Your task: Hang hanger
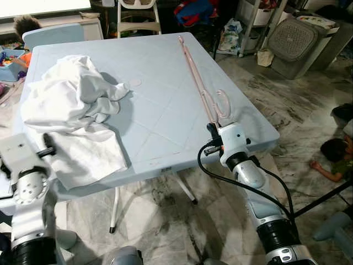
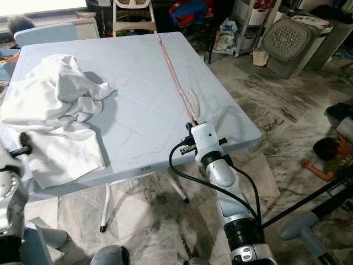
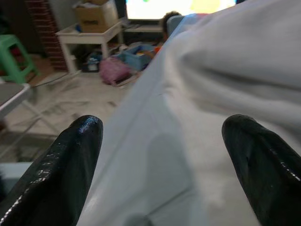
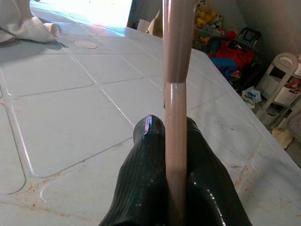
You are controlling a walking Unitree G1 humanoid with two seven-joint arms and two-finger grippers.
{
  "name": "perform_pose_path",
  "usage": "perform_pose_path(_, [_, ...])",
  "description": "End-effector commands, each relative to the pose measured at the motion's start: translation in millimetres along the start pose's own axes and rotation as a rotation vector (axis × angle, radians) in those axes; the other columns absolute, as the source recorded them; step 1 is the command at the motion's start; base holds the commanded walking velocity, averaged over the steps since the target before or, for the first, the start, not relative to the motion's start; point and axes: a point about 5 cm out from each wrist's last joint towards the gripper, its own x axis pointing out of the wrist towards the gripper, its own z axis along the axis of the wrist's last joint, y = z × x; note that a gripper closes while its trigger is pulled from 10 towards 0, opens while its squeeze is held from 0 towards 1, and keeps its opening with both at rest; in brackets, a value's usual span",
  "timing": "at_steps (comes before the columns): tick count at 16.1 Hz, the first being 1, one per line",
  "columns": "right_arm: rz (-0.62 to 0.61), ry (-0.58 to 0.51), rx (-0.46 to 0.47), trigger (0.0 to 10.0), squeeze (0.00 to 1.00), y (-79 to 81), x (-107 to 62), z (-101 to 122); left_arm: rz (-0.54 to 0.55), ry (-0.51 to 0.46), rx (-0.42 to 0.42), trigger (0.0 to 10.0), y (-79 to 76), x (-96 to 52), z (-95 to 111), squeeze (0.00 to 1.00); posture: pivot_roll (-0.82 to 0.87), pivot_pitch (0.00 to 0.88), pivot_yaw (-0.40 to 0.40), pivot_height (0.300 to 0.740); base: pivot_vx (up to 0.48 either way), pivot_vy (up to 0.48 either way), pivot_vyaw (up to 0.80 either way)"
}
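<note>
The right gripper (image 4: 171,141) had its fingers clamped on the pink hanger (image 1: 197,77), which was held above the tabletop's (image 1: 160,105) right side. The left gripper (image 3: 164,150) stood wide open by the white garment (image 1: 74,110). Hanging apparently remained undone.

A: What takes up the table (image 1: 165,116)?
B: White cloth (image 1: 71,105) heaped over its left half; pink hanger (image 1: 199,83) held above the right side.
A: Free room?
B: The bare middle and right side.
</note>
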Motion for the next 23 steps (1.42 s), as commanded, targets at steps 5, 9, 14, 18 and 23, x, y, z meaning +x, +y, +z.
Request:
perform_pose_path(5, [0.006, 0.034, -0.002, 10.0, 0.00, -1.8, -1.7, -5.7, -0.107, 0.269, 0.011, 10.0, -9.3, 11.0, -29.4, 1.00, 0.07, 0.000, -0.034, 0.740, 0.000, 0.000, 0.00])
perform_pose_path(9, [-0.007, 0.045, -0.021, 10.0, 0.00, -11.5, -6.0, -4.5, -0.190, 0.296, -0.023, 10.0, -41.9, 47.7, -15.0, 0.52, 0.01, 0.000, -0.044, 0.740, 0.000, 0.000, 0.00])
perform_pose_path(14, [-0.032, 0.052, -0.043, 10.0, 0.00, -20.1, -13.3, -2.9, -0.501, 0.295, 0.017, 10.0, -129.9, 50.7, 20.2, 0.00, -0.04, 0.000, -0.036, 0.740, 0.000, 0.000, 0.00])
perform_pose_path(18, [-0.050, 0.056, -0.048, 10.0, 0.00, -23.3, -17.3, -0.9, -0.603, 0.231, 0.123, 10.0, -163.6, 43.6, 37.6, 0.00, -0.08, 0.000, -0.024, 0.740, 0.000, 0.000, 0.00])
perform_pose_path(23, [-0.084, 0.057, -0.004, 10.0, 0.00, -17.4, -22.0, -5.3, -0.421, 0.099, 0.159, 10.0, -118.4, 61.2, 35.9, 0.00, -0.06, 0.000, -0.007, 0.740, 0.000, 0.000, 0.00])
